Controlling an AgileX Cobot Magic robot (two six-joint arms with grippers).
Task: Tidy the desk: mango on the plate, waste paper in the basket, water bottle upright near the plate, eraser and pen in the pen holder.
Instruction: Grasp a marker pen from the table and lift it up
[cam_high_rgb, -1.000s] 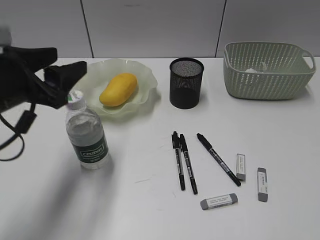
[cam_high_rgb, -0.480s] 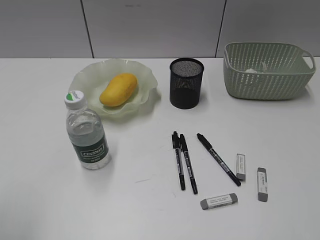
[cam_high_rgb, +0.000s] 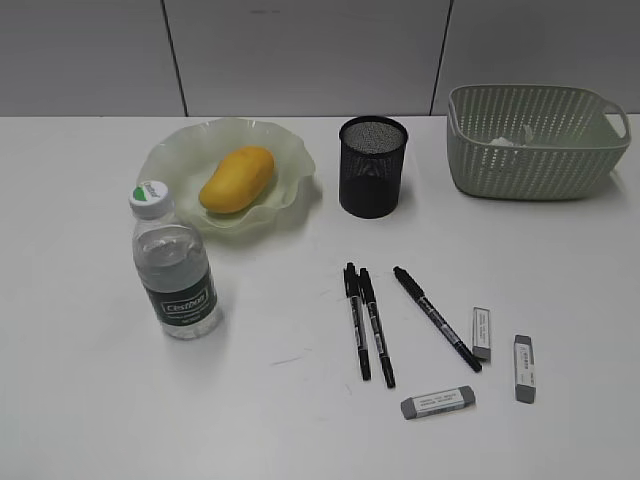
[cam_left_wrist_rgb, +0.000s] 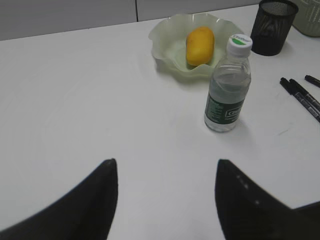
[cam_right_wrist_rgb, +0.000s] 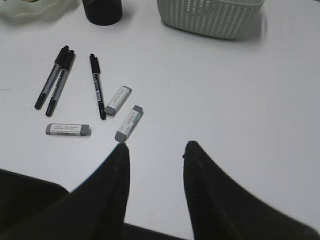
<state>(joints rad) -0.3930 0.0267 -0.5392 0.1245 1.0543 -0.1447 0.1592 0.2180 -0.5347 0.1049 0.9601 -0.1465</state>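
The yellow-orange mango (cam_high_rgb: 236, 179) lies in the ruffled green plate (cam_high_rgb: 175, 150); the bottle (cam_high_rgb: 174, 263) stands upright nearby. Both grippers' fingers (cam_left_wrist_rgb: 97, 197) (cam_right_wrist_rgb: 114, 180) are apart, empty.

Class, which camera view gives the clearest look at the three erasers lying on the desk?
The right wrist view: it looks down on all three erasers from close by, with their labels facing up. The exterior view also shows all three erasers, but smaller, near its bottom right. The left wrist view shows none of them.
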